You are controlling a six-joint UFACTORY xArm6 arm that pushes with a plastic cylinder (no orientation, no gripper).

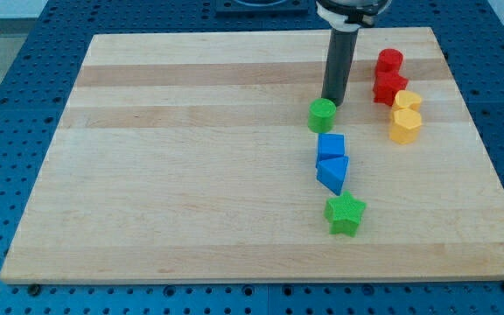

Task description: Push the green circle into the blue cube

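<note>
The green circle (322,115) is a short cylinder on the wooden board (191,157), right of the middle. My tip (332,101) stands just above it and slightly to its right, touching or nearly touching its upper edge. The blue cube (331,146) lies right below the green circle with a narrow gap between them. A blue triangular block (332,173) touches the cube's lower side.
A green star block (346,213) lies below the blue blocks. At the view's upper right stand a red cylinder (388,62), a red block (389,87), a yellow block (407,102) and a yellow hexagon (404,125), close together.
</note>
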